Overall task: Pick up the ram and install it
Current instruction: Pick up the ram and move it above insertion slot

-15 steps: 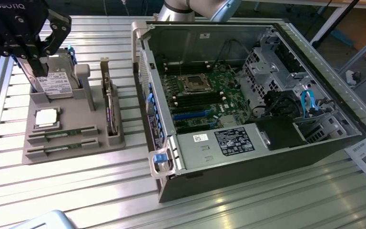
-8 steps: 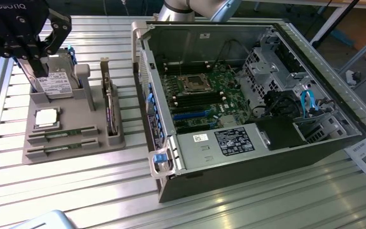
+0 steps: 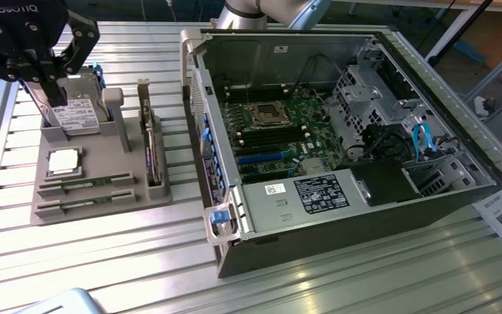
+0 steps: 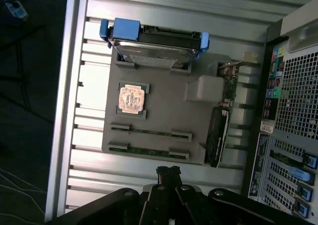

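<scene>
Jaws pressed shut on nothing, the black gripper (image 4: 169, 174) hangs near the grey plastic holder (image 4: 169, 113); two long thin green ram sticks (image 4: 149, 132) lie slotted there, beside a square silver processor chip (image 4: 131, 98).

On the surface (image 3: 102, 261), a holder (image 3: 120, 163) sits toward the exterior view's left edge, and an opened computer case (image 3: 338, 216) lies beside it, toward the right edge. In the holder, a hard drive (image 3: 81, 114) stands at the far end and a processor chip (image 3: 65, 161) lies before it. The ram (image 3: 86, 184) lies in a slot nearer still, with a second ram stick (image 3: 86, 202) in the slot at the near end. An expansion card (image 3: 151, 154) stands along the holder's case side. The pincer (image 3: 49, 91) hangs near the ram.
</scene>
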You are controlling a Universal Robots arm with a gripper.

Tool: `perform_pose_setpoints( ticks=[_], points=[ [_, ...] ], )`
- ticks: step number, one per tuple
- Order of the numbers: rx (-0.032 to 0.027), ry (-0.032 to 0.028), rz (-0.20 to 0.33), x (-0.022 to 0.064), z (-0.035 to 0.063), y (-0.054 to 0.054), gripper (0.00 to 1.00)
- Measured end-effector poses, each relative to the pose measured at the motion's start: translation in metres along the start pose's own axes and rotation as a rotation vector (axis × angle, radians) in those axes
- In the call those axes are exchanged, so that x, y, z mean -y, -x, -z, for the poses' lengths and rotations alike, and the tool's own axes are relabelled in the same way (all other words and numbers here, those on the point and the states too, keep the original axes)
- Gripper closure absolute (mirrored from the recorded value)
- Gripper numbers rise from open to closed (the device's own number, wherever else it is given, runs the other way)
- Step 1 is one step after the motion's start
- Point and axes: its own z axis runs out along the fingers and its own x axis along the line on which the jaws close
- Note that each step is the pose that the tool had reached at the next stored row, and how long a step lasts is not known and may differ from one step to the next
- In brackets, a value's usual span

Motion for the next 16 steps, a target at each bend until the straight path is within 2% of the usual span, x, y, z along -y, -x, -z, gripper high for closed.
perform_pose_setpoints(
  ticks=[16],
  points=[
    [0.0041, 0.0044, 0.152, 0.0014, -0.0001, 0.0006, 0.90]
  ],
)
